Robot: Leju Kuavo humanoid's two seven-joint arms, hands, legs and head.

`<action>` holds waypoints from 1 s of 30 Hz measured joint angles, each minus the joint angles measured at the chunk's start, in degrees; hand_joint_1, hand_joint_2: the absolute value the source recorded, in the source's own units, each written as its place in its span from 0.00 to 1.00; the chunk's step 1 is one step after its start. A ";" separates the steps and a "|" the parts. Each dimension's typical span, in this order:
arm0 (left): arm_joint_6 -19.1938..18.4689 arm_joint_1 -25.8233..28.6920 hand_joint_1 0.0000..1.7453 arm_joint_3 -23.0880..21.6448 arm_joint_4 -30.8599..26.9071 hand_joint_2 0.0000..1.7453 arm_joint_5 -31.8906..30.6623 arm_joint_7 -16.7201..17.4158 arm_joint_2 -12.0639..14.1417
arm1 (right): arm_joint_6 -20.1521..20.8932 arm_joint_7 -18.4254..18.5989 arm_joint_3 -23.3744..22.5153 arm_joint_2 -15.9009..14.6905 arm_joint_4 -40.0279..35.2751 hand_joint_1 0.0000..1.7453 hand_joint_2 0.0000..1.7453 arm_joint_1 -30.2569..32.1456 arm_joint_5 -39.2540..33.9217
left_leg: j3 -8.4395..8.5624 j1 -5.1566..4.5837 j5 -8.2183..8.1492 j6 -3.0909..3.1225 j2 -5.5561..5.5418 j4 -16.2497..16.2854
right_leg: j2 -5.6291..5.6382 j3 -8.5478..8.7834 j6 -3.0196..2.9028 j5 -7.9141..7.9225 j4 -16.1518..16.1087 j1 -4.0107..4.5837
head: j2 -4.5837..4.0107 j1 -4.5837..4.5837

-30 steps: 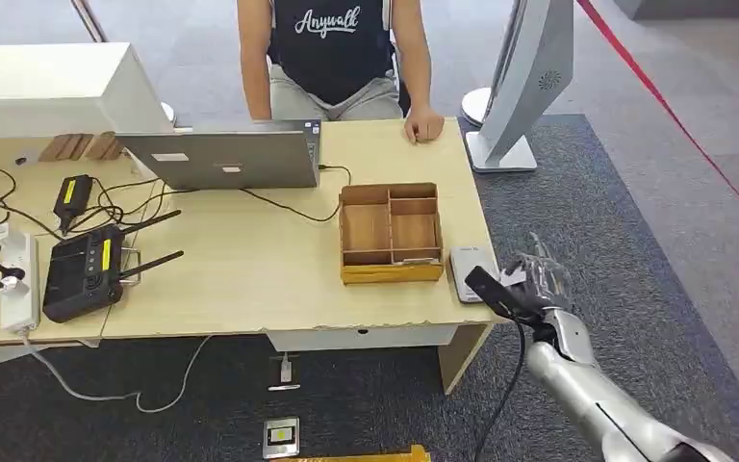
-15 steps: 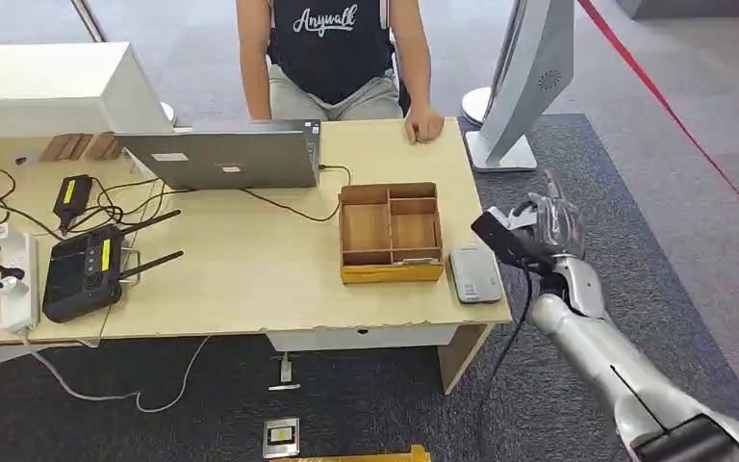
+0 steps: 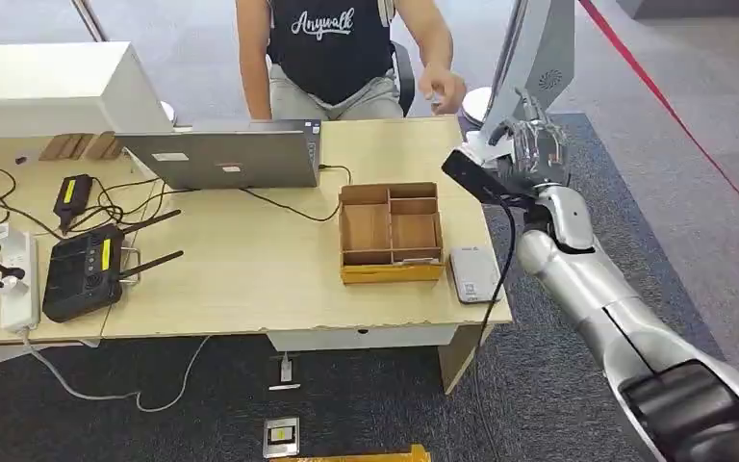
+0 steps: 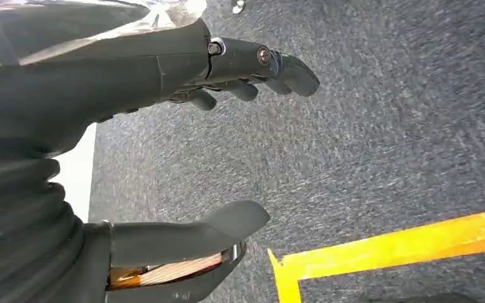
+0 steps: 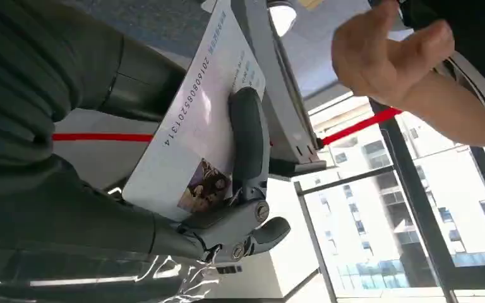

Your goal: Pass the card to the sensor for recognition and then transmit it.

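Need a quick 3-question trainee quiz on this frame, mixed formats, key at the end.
1. True or false: the right hand holds the card.
2. Multiple choice: the grey sensor pad lies A) inside the wooden tray, B) on the table beside the tray, C) on the floor.
3. Fill in: the person's hand is raised above the table and holds ____.

Key: 1 true; 2 B; 3 nothing.

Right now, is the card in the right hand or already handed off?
In the hand: right hand holds the card, a finger pressed across its face. The person's hand is apart from it.
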 joint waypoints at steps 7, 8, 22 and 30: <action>-0.15 -0.33 0.00 -0.35 0.02 1.00 -0.09 0.07 0.00 | 0.17 0.20 1.01 1.64 1.22 1.00 1.00 -2.02 0.55 | -0.03 0.00 0.00 0.00 0.00 0.00 | 0.00 -0.02 0.00 0.00 -0.01 0.00 | 0.00 0.00; -0.15 -0.36 0.00 -0.57 0.02 1.00 -0.09 0.07 0.00 | 0.17 0.20 1.22 1.93 1.60 1.00 1.00 -2.27 0.55 | -0.05 0.00 0.00 0.00 0.00 0.00 | 0.00 -0.04 0.00 0.00 -0.01 0.00 | 0.00 0.00; -0.81 -0.85 0.00 -1.64 0.02 0.00 -0.70 0.87 0.00 | 3.74 1.21 3.48 4.75 5.20 1.00 1.00 -5.70 4.38 | -0.07 0.00 0.01 -0.01 0.00 0.00 | 0.00 -0.09 -0.04 0.02 0.03 0.00 | 0.00 -0.02; -0.70 -0.77 0.00 -1.84 0.13 0.00 -0.24 1.22 0.07 | 5.44 1.38 5.22 9.38 10.71 1.00 1.00 -10.73 6.43 | -0.08 0.03 0.02 -0.02 0.01 0.00 | 0.00 -0.10 -0.04 0.02 0.04 0.03 | 0.00 0.00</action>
